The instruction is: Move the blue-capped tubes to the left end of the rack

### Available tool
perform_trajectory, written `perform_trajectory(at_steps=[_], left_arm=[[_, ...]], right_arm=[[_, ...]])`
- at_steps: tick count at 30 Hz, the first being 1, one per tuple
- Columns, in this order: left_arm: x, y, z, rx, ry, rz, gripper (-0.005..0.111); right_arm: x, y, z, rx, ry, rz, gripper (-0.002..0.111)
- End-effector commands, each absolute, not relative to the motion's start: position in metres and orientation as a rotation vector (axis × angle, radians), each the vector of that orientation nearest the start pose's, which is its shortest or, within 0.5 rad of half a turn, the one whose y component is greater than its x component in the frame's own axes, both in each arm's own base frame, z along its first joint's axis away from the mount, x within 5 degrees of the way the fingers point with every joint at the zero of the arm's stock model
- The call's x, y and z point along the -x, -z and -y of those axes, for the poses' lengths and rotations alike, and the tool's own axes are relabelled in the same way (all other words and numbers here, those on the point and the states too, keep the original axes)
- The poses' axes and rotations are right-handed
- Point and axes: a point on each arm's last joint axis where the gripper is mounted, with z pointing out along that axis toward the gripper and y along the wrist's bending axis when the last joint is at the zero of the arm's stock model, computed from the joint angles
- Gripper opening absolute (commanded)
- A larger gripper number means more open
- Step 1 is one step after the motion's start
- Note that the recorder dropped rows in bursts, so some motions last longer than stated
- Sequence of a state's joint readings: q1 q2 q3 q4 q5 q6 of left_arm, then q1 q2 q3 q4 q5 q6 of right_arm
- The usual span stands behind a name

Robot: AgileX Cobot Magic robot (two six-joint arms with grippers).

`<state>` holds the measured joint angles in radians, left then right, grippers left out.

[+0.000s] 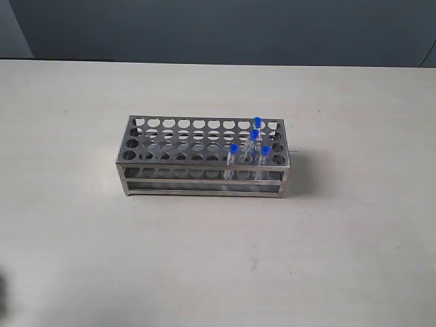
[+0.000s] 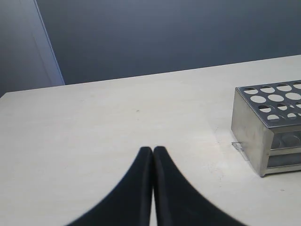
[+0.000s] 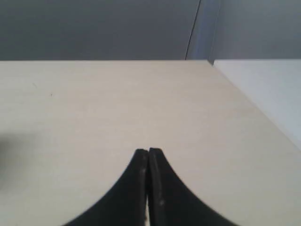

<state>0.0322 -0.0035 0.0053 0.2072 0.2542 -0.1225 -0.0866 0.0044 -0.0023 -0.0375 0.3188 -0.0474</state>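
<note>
Though not yet touched, parked mid bench point(image 1: 82, 238): rack point(image 1: 197, 182), prob. so either arm reaches. Upright in right-end holes, clustered: blue-capped tubes point(image 1: 253, 139), x4; left-end holes vacant. Left end effector point(image 2: 153, 149) & right end effector point(image 3: 148, 151) both pressed together, gripping nothing. No brand/writing legible.

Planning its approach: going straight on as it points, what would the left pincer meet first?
The left pincer would likely meet only bare table; the rack stands off to one side.

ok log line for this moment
blue-capped tubes: right end of rack | left gripper: shut, empty | right gripper: shut, empty | moved: none
</note>
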Motion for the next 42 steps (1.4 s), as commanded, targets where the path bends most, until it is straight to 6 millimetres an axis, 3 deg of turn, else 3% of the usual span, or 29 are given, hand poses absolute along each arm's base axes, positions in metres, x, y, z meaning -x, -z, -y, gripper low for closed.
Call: perform_trajectory(at_steps=[1, 6, 10, 14, 18, 21, 23, 24, 26, 28, 31, 33, 36, 40, 42], left_arm=[[-0.055, -0.191, -0.006, -0.003, -0.117, -1.726, 0.001], [-0.055, -0.191, -0.006, -0.003, -0.117, -1.726, 0.001], [-0.055, -0.191, -0.006, -0.003, -0.117, -1.726, 0.001], [-0.055, -0.191, -0.006, -0.003, -0.117, -1.726, 0.001], [-0.055, -0.191, -0.006, -0.003, -0.117, -1.726, 0.001], [-0.055, -0.191, -0.006, -0.003, -0.117, -1.726, 0.001], [-0.055, -0.191, -0.006, -0.003, -0.117, -1.726, 0.001], [-0.055, -0.191, -0.006, -0.003, -0.117, -1.726, 0.001], [-0.055, -0.191, -0.006, -0.003, -0.117, -1.726, 0.001], [-0.055, -0.191, -0.006, -0.003, -0.117, -1.726, 0.001], [-0.055, -0.191, -0.006, -0.003, -0.117, -1.726, 0.001], [-0.055, -0.191, -0.006, -0.003, -0.117, -1.726, 0.001], [-0.055, -0.191, -0.006, -0.003, -0.117, -1.726, 0.001], [-0.055, -0.191, -0.006, -0.003, -0.117, -1.726, 0.001], [-0.055, -0.191, -0.006, -0.003, -0.117, -1.726, 0.001]], right_arm=[[-0.056, -0.201, 0.006, 0.001, 0.148, -1.618, -0.001], [-0.053, -0.227, 0.009, -0.315, -0.174, -1.291, -0.001], [-0.044, -0.244, 0.021, -0.513, -0.304, -1.01, -0.001], [-0.044, -0.241, 0.025, -0.703, -0.509, -0.951, -0.001], [-0.046, -0.239, 0.025, -0.735, -0.555, -0.962, -0.001], [-0.046, -0.239, 0.024, -0.857, -0.774, -0.878, -0.001], [-0.044, -0.243, 0.024, -0.82, -0.776, -0.844, -0.001], [-0.039, -0.255, 0.023, -0.735, -0.726, -0.799, -0.001], [-0.033, -0.282, 0.019, -0.557, -0.589, -0.764, -0.001], [-0.034, -0.327, 0.015, -0.414, -0.413, -0.792, -0.001], [-0.054, -0.407, 0.01, -0.203, -0.128, -0.875, -0.001], [-0.087, -0.455, 0.008, -0.074, 0.029, -0.944, -0.001], [-0.142, -0.499, 0.011, 0.033, 0.179, -1.14, -0.001], [-0.221, -0.509, 0.016, 0.013, 0.175, -1.459, -0.001], [-0.256, -0.49, 0.01, 0.055, 0.162, -1.525, -0.001]])
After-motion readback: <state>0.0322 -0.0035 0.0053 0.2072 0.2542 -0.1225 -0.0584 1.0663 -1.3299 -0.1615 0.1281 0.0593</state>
